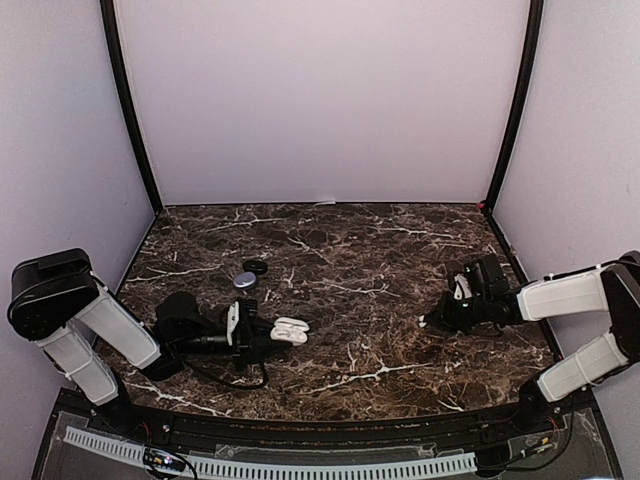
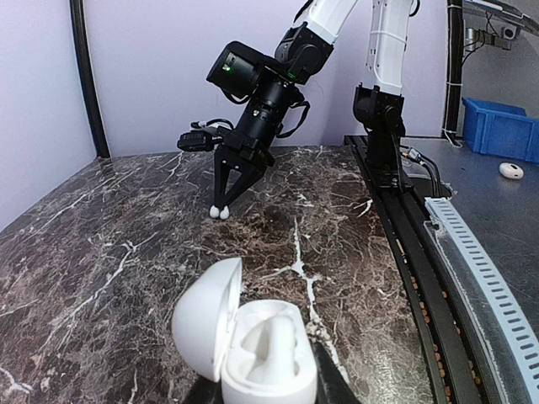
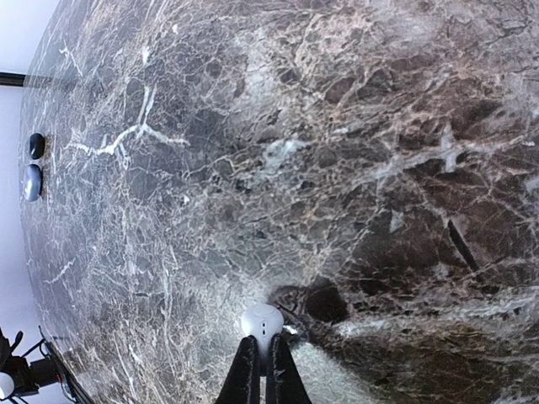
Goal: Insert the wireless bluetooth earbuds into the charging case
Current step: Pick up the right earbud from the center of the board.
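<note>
Earbud (image 3: 262, 323) sits pinched at the very end of the right claw (image 3: 263, 343), low at the marble (image 3: 354, 168); so shallow a grip may let it twist or slip. Well apart, the left claw (image 1: 258, 333) clamps the open case (image 2: 253, 353).

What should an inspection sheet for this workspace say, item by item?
Surface: dark marbled table with white veins.
Job's things: white charging case, lid open, at the left arm's end; white earbud at the right arm's fingertips. Whether a bud already sits in the case cannot be told.
Clutter: black ring with a grey oval item just beside it, left of centre.
Grippers: left gripper shut on the case; right gripper shut on the earbud.
Cables: black cable looped off the left arm's wrist, above the table.
Surroundings: pale walls, black corner posts, blue bin beyond the table.
</note>
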You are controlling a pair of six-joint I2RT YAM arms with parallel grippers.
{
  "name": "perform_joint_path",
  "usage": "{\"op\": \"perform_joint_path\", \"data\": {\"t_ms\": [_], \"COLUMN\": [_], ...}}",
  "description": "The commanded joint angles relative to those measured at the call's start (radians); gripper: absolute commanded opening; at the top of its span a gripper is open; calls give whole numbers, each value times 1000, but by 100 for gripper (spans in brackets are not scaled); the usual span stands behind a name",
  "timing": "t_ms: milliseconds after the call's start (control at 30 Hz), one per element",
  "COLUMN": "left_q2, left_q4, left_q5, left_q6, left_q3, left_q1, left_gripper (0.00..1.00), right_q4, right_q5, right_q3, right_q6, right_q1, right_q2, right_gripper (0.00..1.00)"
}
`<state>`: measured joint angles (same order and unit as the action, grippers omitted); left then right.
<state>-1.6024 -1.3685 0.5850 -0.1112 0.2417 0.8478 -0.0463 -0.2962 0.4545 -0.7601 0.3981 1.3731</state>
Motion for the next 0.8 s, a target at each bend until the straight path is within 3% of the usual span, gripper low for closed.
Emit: {"op": "perform_joint_path", "data": {"t_ms": [0, 267, 500, 767], "left_q2": [29, 29, 30, 27], "left_q4": [-1, -1, -3, -28], "left_q5": [3, 5, -5, 9], "left_q6": [-8, -8, -13, -4], "left_q3": [15, 14, 10, 5], "left_q1": [-4, -4, -4, -4], "left_gripper": [14, 15, 15, 15], "right_q4": [64, 95, -10, -54], "right_q5": [11, -48, -132, -162], "right_q3": [18, 50, 21, 48], "right_q6": [28, 132, 166, 266], "right_q1": [-1, -2, 15, 130], "right_q2": [-23, -66, -156, -254], "right_gripper": [0, 0, 0, 0]}}
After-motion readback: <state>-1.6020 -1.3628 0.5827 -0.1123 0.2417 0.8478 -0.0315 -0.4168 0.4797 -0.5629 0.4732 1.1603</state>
